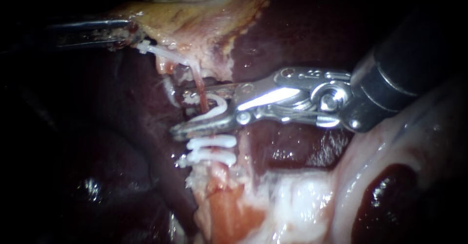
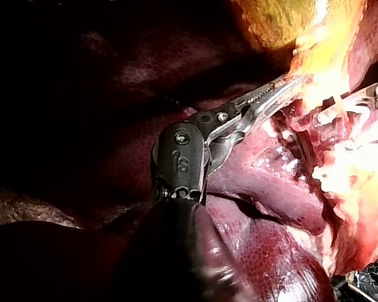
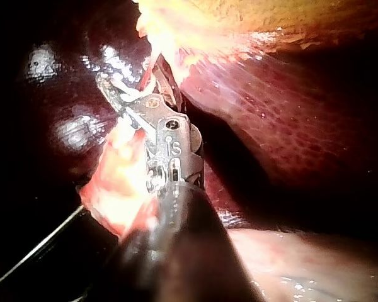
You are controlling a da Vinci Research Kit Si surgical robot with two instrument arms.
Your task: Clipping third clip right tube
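- In the endoscope view, the left instrument (image 1: 127, 33) was clamped on the yellowish edge of the gallbladder (image 1: 195, 19), holding it up and away from the dark liver (image 1: 292, 29).
- The right instrument (image 1: 179, 113) held its jaws apart, with a white loaded clip (image 1: 218, 108) seated between them and touching both.
- The thin red tube (image 1: 199, 85) ran down from the gallbladder and passed between those jaws, inside the clip's curve.
- Just below the lower jaw, two clips (image 1: 213, 149) already sat across the same tube, close together.
- The tube looked soft, wet, slippery and easily torn. It was probably best held only by the clip itself, squarely across its width and just above the two seated clips, with no sideways pull.
- In the left wrist view, the left instrument's long toothed jaws lay together, with their tips buried in bright, glaring tissue. The tube could not be told apart there.
- In the right wrist view, the right instrument reached up toward the pale tissue under the gallbladder. Despite some glare, the clip and the gap between the jaws could be made out.
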